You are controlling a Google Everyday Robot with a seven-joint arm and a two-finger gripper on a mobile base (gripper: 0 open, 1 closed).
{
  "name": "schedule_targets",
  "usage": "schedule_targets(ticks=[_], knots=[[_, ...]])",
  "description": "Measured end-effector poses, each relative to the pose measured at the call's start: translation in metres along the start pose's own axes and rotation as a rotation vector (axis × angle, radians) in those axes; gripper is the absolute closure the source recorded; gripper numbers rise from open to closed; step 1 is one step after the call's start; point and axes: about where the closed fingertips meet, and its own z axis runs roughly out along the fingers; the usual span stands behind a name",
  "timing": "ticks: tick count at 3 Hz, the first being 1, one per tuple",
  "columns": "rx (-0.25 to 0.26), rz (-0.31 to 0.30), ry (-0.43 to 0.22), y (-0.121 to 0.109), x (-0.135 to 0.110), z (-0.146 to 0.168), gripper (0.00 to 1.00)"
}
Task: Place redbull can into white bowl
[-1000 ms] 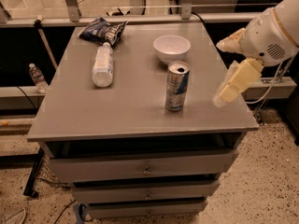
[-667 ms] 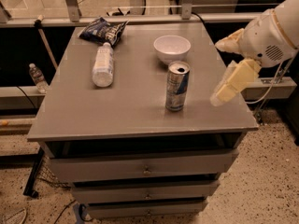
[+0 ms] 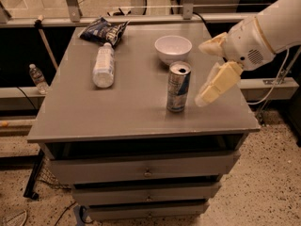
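The redbull can (image 3: 178, 86) stands upright on the grey cabinet top (image 3: 117, 112), right of the middle, with its pull-tab top showing. The white bowl (image 3: 173, 48) sits just behind the can, empty and upright. My gripper (image 3: 203, 73) comes in from the right on a white arm. It is open, with its two cream fingers (image 3: 217, 82) spread apart, one high and one low. It sits just right of the can at can height and does not touch it.
A clear plastic bottle (image 3: 103, 65) with a white cap lies on its side at the left. A dark chip bag (image 3: 104, 30) lies behind it. Drawers are below the top. A small bottle (image 3: 37, 78) stands on a grey ledge at the left.
My gripper has moved left, closer to the can. The can, the bowl and the bottle have not moved.
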Motion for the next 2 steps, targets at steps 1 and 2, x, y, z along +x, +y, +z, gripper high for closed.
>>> schedule_targets(ticks=[1, 2], knots=[[-0.030, -0.004, -0.018, 0.001, -0.002, 0.017, 0.00], [-0.041, 0.012, -0.077, -0.001, 0.003, 0.030, 0.00]])
